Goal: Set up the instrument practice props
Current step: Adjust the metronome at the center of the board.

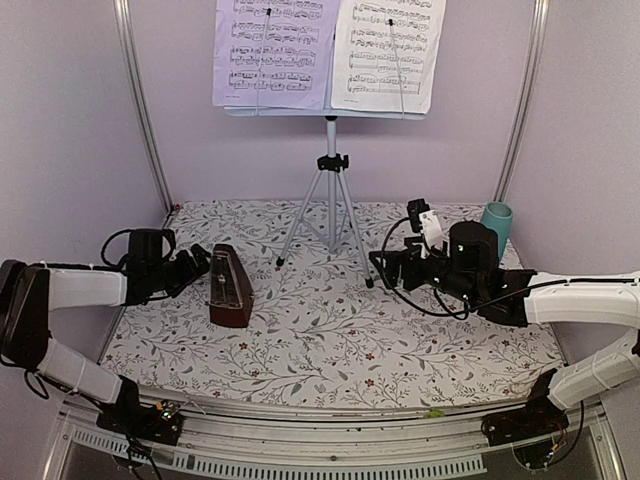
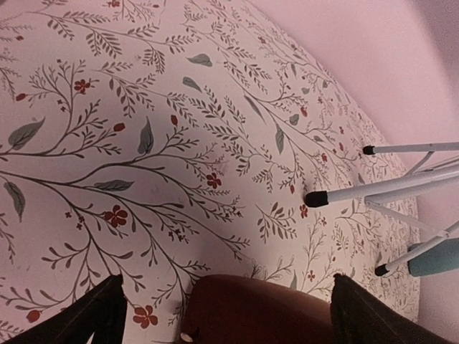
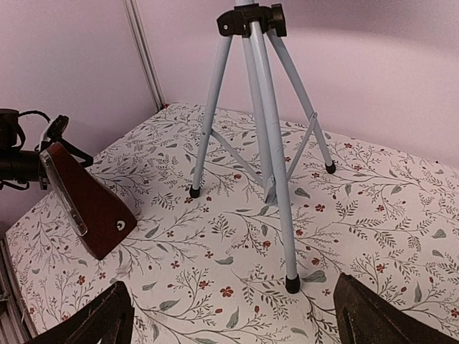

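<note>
The music stand (image 1: 331, 185) stands at the back middle on silver tripod legs, with two sheet-music pages (image 1: 275, 50) on its desk. The dark red-brown metronome (image 1: 230, 287) stands upright on the mat, left of the stand. My left gripper (image 1: 197, 267) is open right beside the metronome's left side. In the left wrist view the metronome (image 2: 251, 312) sits between the spread fingers (image 2: 100, 315) with a gap on the left side only. My right gripper (image 1: 385, 268) is open and empty, just in front of the stand's right foot (image 3: 292, 284).
A teal cup (image 1: 497, 225) stands at the back right by the wall, behind my right arm. The floral mat (image 1: 330, 340) covers the table. Metal frame posts (image 1: 140, 100) rise at both back corners. Tripod feet (image 2: 315, 198) spread across the mat's back middle.
</note>
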`<state>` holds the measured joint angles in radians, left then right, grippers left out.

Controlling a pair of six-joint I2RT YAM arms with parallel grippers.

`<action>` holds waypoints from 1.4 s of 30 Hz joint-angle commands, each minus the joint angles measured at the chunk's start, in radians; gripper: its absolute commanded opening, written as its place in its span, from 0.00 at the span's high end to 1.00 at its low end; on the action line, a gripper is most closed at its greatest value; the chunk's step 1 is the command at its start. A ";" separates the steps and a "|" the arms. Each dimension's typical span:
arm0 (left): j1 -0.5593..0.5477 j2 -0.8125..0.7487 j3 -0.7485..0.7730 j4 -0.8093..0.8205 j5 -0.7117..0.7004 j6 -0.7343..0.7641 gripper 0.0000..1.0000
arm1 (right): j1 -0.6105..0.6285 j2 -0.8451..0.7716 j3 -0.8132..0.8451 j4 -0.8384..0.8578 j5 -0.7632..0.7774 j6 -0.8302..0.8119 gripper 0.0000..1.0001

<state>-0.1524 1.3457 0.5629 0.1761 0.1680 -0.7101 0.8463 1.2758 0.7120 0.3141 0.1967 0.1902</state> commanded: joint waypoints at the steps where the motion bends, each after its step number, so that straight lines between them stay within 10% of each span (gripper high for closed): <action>1: -0.038 0.038 -0.022 0.101 -0.004 -0.075 0.01 | 0.012 -0.024 -0.018 0.030 -0.022 0.017 0.01; 28: -0.387 -0.213 -0.304 -0.066 -0.284 -0.289 0.01 | 0.088 0.043 -0.015 0.063 -0.033 0.045 0.01; 42: -0.678 0.054 -0.033 -0.023 -0.336 -0.165 0.01 | 0.097 0.046 -0.017 0.061 -0.025 0.039 0.01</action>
<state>-0.7975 1.3853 0.4595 0.1635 -0.1509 -0.9573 0.9363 1.3190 0.6907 0.3523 0.1658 0.2256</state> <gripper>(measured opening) 0.993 0.989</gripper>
